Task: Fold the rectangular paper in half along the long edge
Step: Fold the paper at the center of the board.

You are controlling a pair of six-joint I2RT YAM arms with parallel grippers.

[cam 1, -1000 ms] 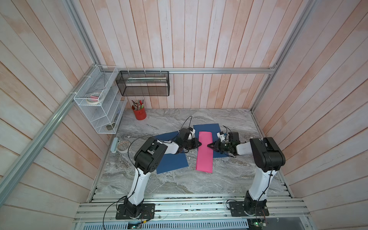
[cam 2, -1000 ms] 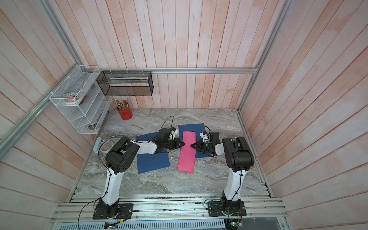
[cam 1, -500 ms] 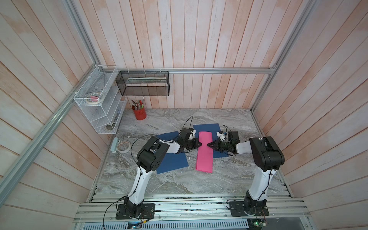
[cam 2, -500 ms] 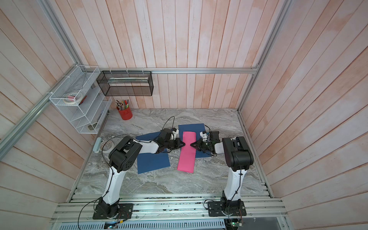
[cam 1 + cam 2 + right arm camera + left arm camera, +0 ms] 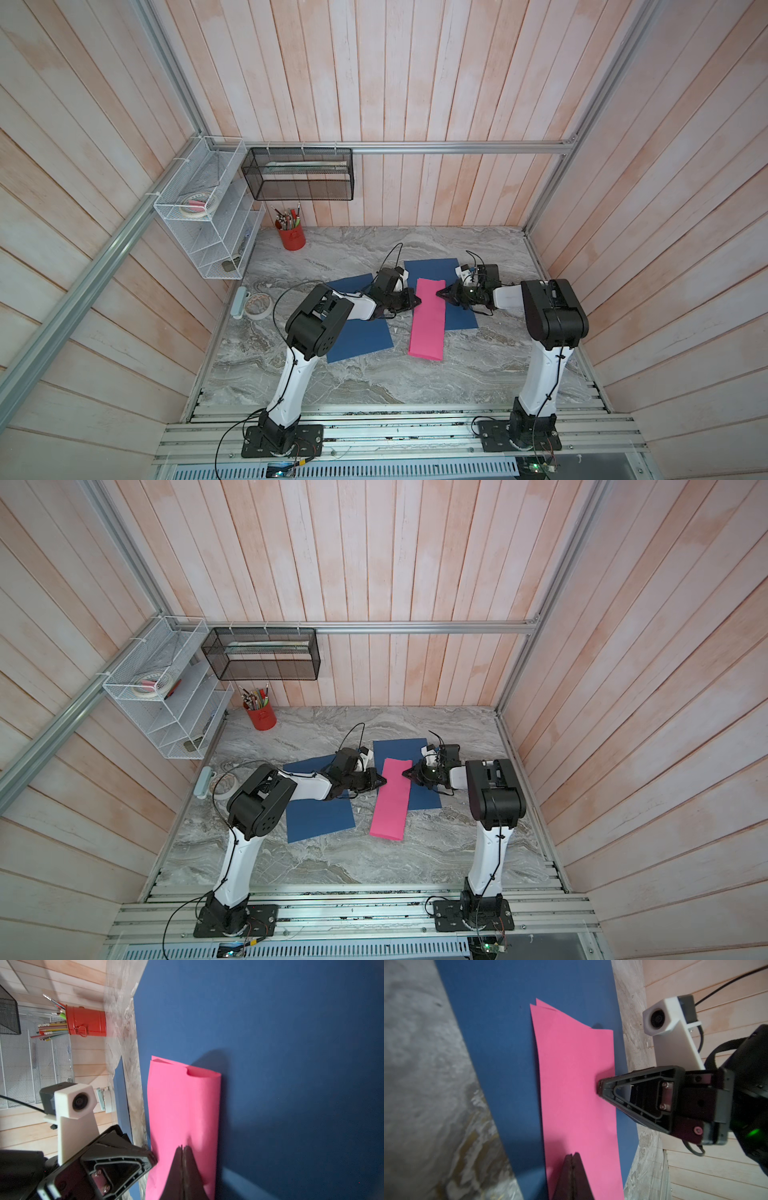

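Both top views: the folded pink paper (image 5: 427,324) lies at frame centre, its upper part over a blue sheet (image 5: 430,268). The left gripper (image 5: 417,302) and right gripper (image 5: 439,293), jaws closed and empty, touch its opposite long edges.

Both top views are bright, evenly lit and sharp, with lines bowing at the edges. Wrist views are dimmer: the black left gripper (image 5: 572,1157) and black right gripper (image 5: 182,1150) blur close-up, with soft shadows beside their tips on the folded pink paper sheet (image 5: 575,1084).
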